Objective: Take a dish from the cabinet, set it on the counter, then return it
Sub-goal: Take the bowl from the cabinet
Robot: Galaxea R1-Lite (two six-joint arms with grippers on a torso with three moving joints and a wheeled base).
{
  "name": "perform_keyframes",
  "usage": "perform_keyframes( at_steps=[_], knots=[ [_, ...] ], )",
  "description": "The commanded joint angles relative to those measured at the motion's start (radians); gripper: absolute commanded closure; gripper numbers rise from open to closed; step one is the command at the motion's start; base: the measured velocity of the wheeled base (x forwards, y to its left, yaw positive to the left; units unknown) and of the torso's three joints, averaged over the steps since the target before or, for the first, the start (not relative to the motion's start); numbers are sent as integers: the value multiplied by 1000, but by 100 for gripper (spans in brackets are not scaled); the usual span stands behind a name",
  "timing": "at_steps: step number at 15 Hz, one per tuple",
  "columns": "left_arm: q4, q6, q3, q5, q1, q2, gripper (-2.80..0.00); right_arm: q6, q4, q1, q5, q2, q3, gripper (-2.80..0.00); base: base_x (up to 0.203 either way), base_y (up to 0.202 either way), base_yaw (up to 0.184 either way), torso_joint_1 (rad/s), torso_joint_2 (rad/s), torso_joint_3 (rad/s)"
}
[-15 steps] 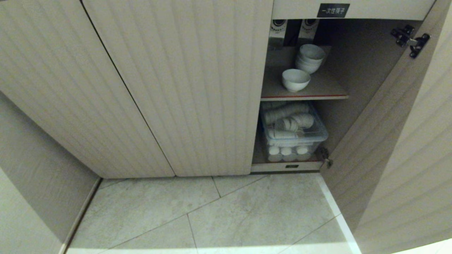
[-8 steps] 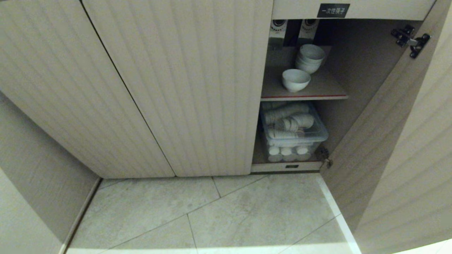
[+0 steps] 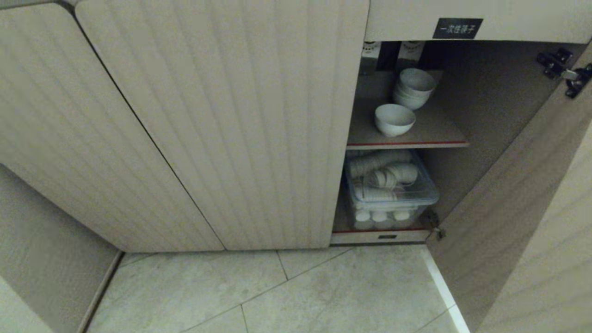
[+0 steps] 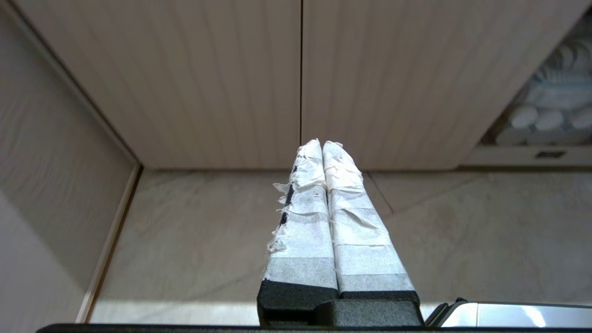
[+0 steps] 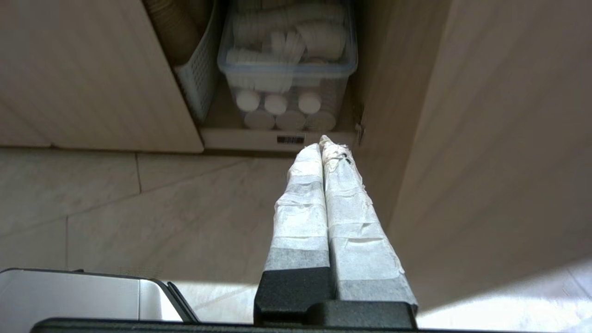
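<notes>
The beige fluted cabinet (image 3: 222,120) has its right door (image 3: 518,194) swung open. On its red-edged inner shelf (image 3: 430,134) stands a single white bowl, the dish (image 3: 394,120), with a stack of like bowls (image 3: 414,88) behind it. Neither arm shows in the head view. My left gripper (image 4: 322,144) is shut and empty, low over the floor before the closed doors. My right gripper (image 5: 323,144) is shut and empty too, low in front of the cabinet's bottom compartment. The counter is out of view.
A clear lidded bin (image 3: 391,189) (image 5: 286,69) of white cups fills the bottom compartment, beside a white slotted basket (image 5: 196,78). A black label (image 3: 457,28) sits above the opening. Grey floor tiles (image 3: 300,291) lie in front. A side panel (image 3: 41,249) closes the left.
The whole head view has shifted: the cabinet and its contents sit lower and slightly to the right, so the camera has moved. The bowls have not moved on the shelf.
</notes>
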Motion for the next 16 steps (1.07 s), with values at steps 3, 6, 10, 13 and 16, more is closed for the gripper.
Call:
perform_keyframes(
  at_steps=[3,6,10,13,16],
  knots=[
    [0,-1,0,0,0,0,0,0,0,0,1,1,0,0,197,0,2,4,1,5],
    [-1,-1,0,0,0,0,0,0,0,0,1,1,0,0,197,0,2,4,1,1],
    [0,-1,0,0,0,0,0,0,0,0,1,1,0,0,189,0,2,3,7,2],
    [-1,-1,0,0,0,0,0,0,0,0,1,1,0,0,32,0,0,1,2,0],
    [-1,-1,0,-1,0,0,0,0,0,0,1,1,0,0,0,0,0,0,0,0]
  ],
)
